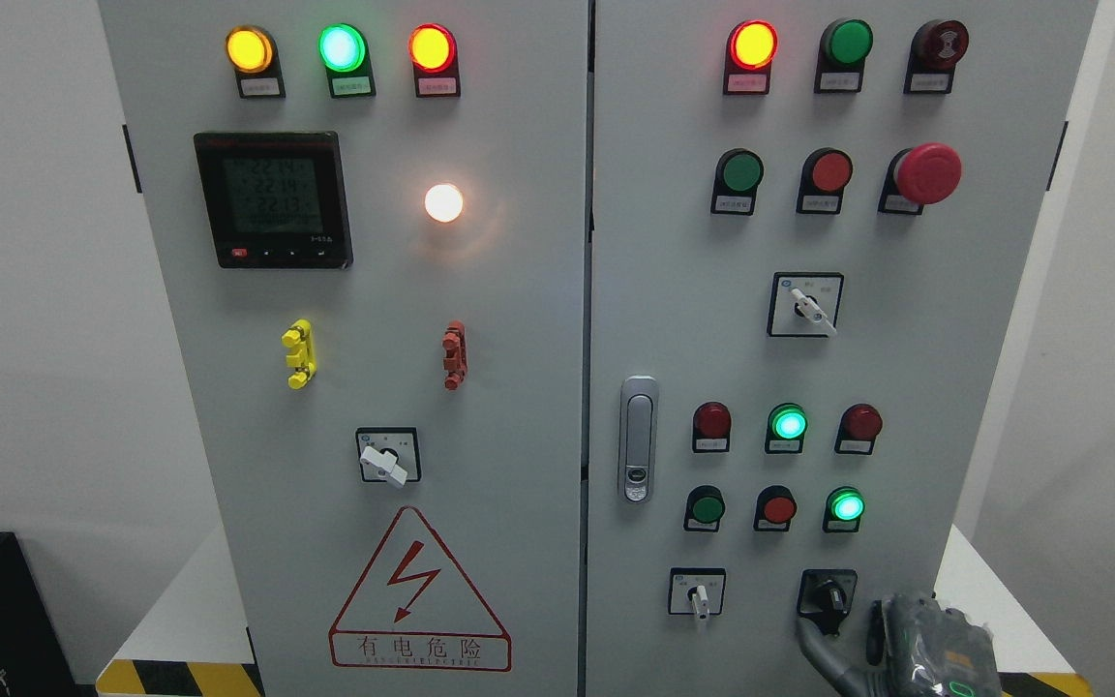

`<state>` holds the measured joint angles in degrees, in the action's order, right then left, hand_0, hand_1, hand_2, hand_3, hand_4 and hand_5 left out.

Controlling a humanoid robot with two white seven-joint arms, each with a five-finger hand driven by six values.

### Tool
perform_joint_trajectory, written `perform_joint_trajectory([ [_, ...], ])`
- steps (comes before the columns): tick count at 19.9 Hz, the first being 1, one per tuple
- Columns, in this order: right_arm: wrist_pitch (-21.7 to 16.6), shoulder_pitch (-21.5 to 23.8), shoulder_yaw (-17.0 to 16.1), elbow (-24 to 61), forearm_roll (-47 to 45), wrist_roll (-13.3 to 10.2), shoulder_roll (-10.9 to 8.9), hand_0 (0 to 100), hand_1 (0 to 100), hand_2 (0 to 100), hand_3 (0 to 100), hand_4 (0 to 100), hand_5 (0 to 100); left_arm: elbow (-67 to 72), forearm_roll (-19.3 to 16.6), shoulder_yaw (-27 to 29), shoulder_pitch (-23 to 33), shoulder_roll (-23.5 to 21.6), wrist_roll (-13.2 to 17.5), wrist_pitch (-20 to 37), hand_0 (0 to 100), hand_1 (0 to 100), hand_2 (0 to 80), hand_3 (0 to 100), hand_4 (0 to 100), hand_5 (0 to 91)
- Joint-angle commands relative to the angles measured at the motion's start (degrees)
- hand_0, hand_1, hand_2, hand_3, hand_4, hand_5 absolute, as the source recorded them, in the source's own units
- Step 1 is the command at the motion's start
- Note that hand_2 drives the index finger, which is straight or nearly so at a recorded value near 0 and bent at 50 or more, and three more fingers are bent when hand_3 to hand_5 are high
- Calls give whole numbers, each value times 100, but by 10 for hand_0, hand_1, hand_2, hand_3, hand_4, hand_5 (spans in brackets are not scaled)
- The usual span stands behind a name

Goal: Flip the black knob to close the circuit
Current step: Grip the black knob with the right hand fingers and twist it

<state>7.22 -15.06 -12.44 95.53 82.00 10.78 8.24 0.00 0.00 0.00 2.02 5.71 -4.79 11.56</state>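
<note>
The black knob sits on a black square plate at the lower right of the grey cabinet's right door. Its handle points down and slightly right. My right hand comes in from the bottom right corner, just below the knob. One grey finger reaches up to the knob's lower edge, and a dark finger stands to its right. The fingers are spread and hold nothing. The rest of the hand is cut off by the bottom edge. My left hand is out of view.
A white selector switch is left of the black knob, and another is higher up. Lit green lamps and red buttons sit above the knob. A door latch is at the door's left edge. The left door carries a meter, lamps and a warning triangle.
</note>
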Motion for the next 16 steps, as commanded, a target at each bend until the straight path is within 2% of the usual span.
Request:
perform_joint_trajectory([
  [1,-10,-6,-127,53,-18,3,3,0,88,773,942,758,749,123,-123,-114,0,0,-4,-5,0,0,0,0,0,0],
  [16,-46,-15,-154,45,-9,-6,-6,0,82,773,941,757,746,123,-123,-123,0,0,-4,-5,0,0,0,0,0,0],
])
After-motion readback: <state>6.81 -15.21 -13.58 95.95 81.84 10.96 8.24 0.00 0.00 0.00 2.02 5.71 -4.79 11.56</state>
